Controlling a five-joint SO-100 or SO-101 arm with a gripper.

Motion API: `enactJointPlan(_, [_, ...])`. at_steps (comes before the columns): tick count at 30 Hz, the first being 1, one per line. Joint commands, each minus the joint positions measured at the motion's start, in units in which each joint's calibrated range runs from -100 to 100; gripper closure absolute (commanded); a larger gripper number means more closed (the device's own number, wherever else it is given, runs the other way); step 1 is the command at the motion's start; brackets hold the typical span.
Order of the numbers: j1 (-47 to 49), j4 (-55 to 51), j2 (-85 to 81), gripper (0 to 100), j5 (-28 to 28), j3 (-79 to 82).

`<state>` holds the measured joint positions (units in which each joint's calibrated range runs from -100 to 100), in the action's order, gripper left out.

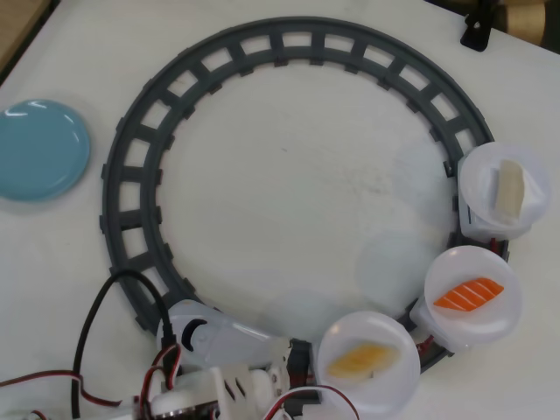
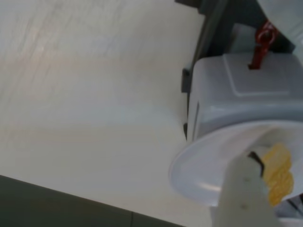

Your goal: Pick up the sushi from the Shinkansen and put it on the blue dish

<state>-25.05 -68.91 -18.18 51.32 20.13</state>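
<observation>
The sushi (image 1: 366, 360) is a pale yellow, egg-like piece lying on the round white plate (image 1: 337, 381) of the first car behind the Shinkansen (image 1: 206, 332), at the bottom of the grey track ring. In the wrist view the sushi (image 2: 278, 177) lies just right of one white finger (image 2: 244, 194); the other finger is out of frame. My gripper (image 1: 262, 378) sits at the bottom edge, left of that plate, beside the train's nose. The blue dish (image 1: 39, 149) lies empty at the far left, outside the ring.
Two more cars follow on the right: a plate with an orange striped piece (image 1: 470, 295) and one with a whitish piece (image 1: 510, 188). The grey track (image 1: 289, 39) circles the table's middle. Black and red cables (image 1: 92, 324) run at the lower left.
</observation>
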Motion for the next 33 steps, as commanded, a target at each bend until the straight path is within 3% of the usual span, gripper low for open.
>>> enactJointPlan(1, [0.5,-1.4,-1.1,71,1.9,-3.1])
enactJointPlan(15, [2.7,-0.1,-0.2,71,0.7,-3.8])
enactJointPlan(33, [2.9,12.6,-0.2,71,0.8,7.0])
